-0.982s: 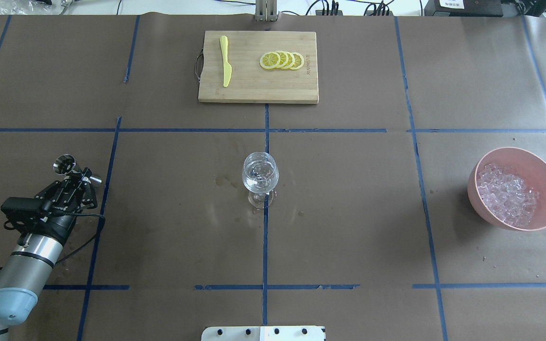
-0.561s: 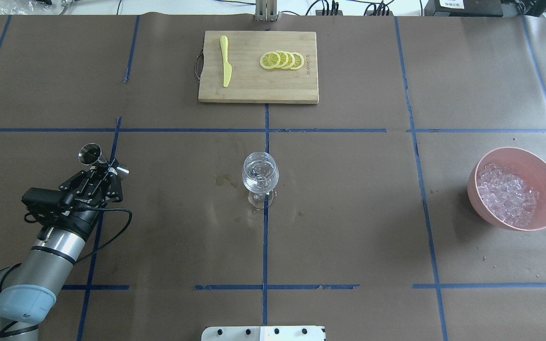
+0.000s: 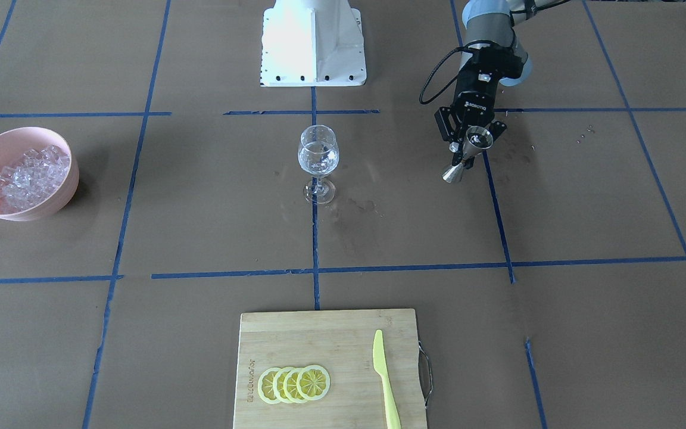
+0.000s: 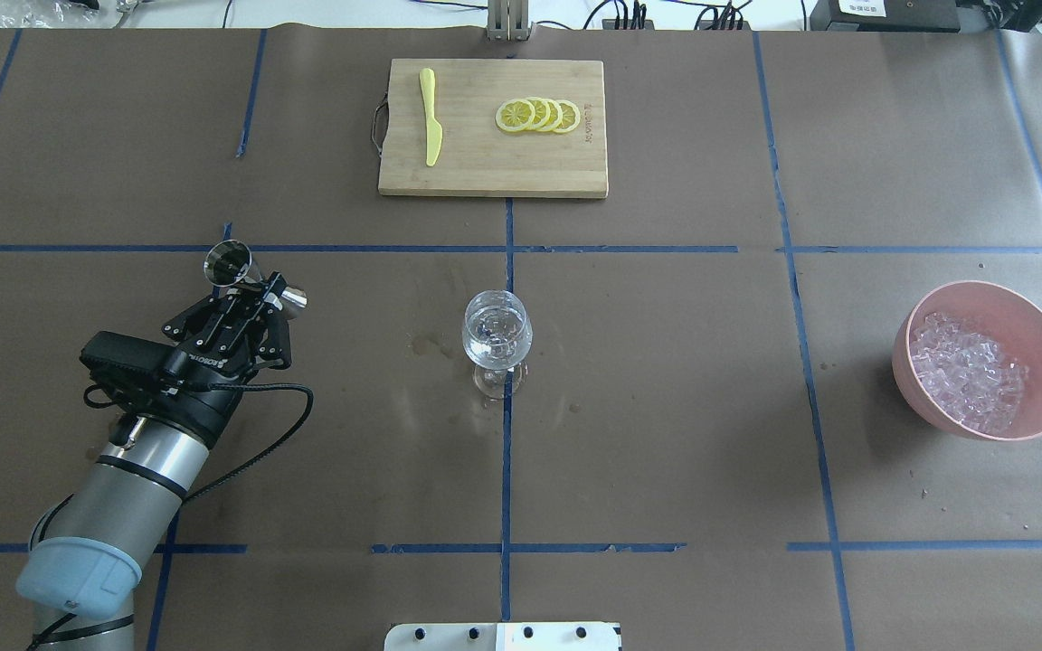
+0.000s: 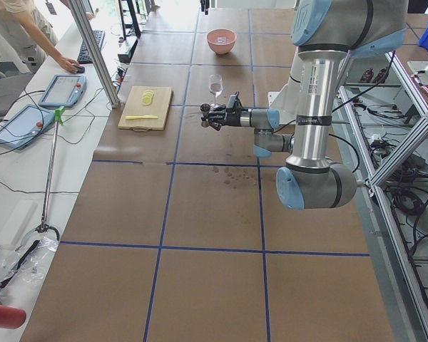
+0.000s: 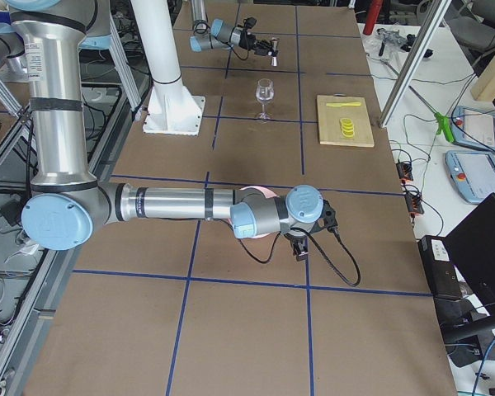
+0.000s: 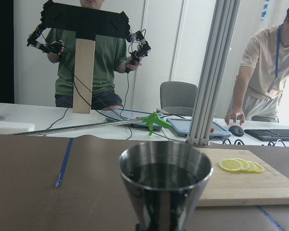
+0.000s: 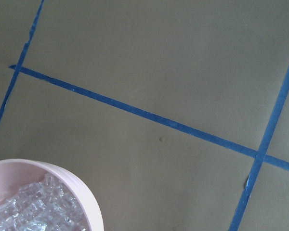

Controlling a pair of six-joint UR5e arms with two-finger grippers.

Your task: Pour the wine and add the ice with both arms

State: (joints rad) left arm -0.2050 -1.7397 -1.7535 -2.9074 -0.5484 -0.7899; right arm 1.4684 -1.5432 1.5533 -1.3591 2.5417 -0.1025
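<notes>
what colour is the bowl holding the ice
The bowl is pale pink; the overhead exterior view shows it best.

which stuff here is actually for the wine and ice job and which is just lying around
For the job: left gripper, the jigger it holds, wine inside it, wine glass, ice, pink bowl.
Just lying about: cutting board, lemon slices, yellow knife.

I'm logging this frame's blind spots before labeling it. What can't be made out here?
- right gripper: shows only in the exterior right view and at the exterior left view's top edge, small and dark; open or shut unreadable.
- jigger: lower part cut off by the left wrist view's bottom edge.
- glass: contents too small and glinty in the overhead view.
- bowl: mostly cut off by the right wrist view's corner.
</notes>
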